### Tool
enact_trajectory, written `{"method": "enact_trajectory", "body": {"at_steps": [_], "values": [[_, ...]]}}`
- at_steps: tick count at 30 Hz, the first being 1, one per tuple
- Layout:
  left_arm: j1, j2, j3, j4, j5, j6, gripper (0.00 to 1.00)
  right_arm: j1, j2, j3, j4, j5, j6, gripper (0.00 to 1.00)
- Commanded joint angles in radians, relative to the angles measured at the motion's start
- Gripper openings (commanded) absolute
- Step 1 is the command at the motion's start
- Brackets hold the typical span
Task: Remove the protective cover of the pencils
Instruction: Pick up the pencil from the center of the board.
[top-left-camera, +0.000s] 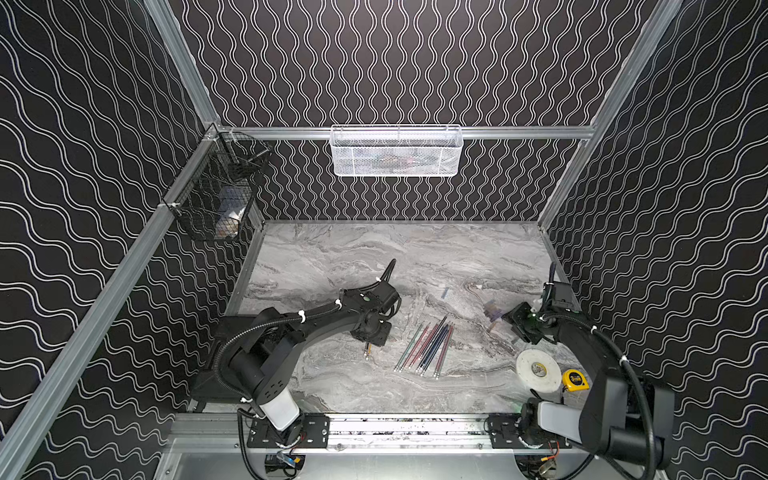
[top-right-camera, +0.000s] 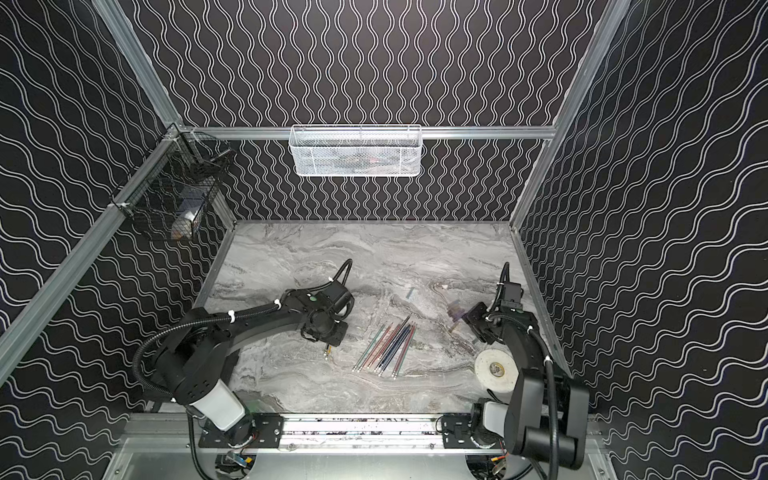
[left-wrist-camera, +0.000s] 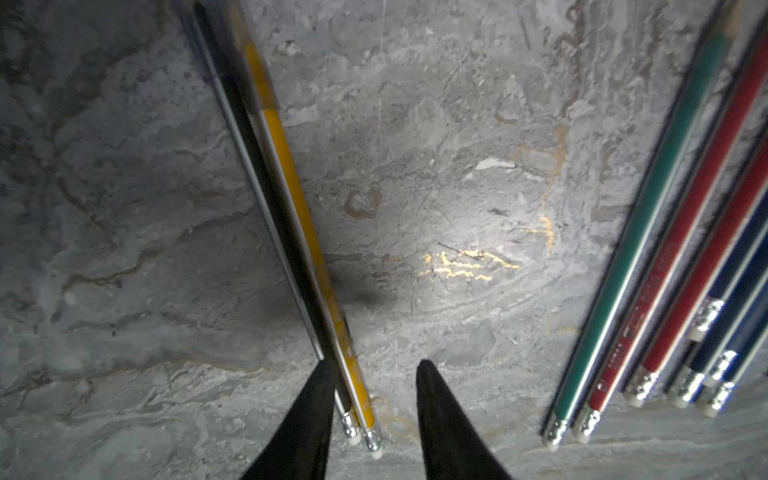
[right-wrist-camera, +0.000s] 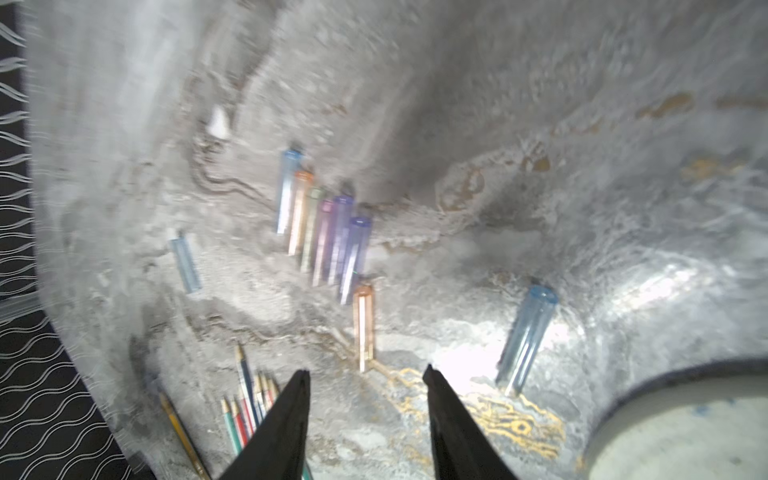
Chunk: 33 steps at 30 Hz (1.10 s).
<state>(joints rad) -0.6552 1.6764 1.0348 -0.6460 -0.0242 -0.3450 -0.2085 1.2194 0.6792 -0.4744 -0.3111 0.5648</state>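
Left claw (left-wrist-camera: 376, 362): jaws partly apart and clamping nothing, low over the counter (left-wrist-camera: 457, 166).
Black pencil (left-wrist-camera: 266, 199) and yellow pencil (left-wrist-camera: 293, 183): side by side on the counter. Their eraser ends sit inside the left claw's gap, against one finger, and the other finger stands clear.
Far ends of that pair: blurred. A tinted sleeve seems to sit there, so I judge these two are the ones not yet uncapped.
Right claw (right-wrist-camera: 365, 370): jaws wide and empty, above the counter.
Loose caps (right-wrist-camera: 328, 224): clear tinted tubes in a row ahead of the right claw, with strays around it. An orange cap (right-wrist-camera: 363, 324) lies just ahead of its tips.
Bare pencils (top-left-camera: 424, 347): about eight in a fan between the two claws, points uncovered.
Risk, off-centre close: one finger would reach the pair first and shove it sideways. The pencils could roll apart, so that only one is caught, or cross under the pads.
Risk, end grip: a hold at the eraser end leaves a long free length. A tug at the cap could swing the pencil or slide it out before the cap gives.
Risk, crossing: the right claw's way to the pair passes over the fan. A low pass could scatter the bare pencils or set the caps rolling.
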Motion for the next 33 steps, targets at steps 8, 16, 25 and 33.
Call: {"method": "enact_trajectory", "body": {"at_steps": [8,16,25,33], "values": [[0.002,0.049,0.000,0.023,0.010,-0.006,0.37,0.000,-0.099,0.026,-0.079,0.007,-0.033,0.47],[0.001,0.065,0.001,0.038,0.032,-0.011,0.37,0.001,-0.111,0.014,-0.069,-0.009,-0.026,0.47],[0.002,0.073,0.000,0.042,0.039,-0.011,0.36,0.001,-0.109,0.017,-0.063,-0.016,-0.028,0.47],[0.001,0.081,0.007,0.054,0.096,-0.007,0.00,0.001,-0.115,0.008,-0.064,-0.029,-0.029,0.47]]}}
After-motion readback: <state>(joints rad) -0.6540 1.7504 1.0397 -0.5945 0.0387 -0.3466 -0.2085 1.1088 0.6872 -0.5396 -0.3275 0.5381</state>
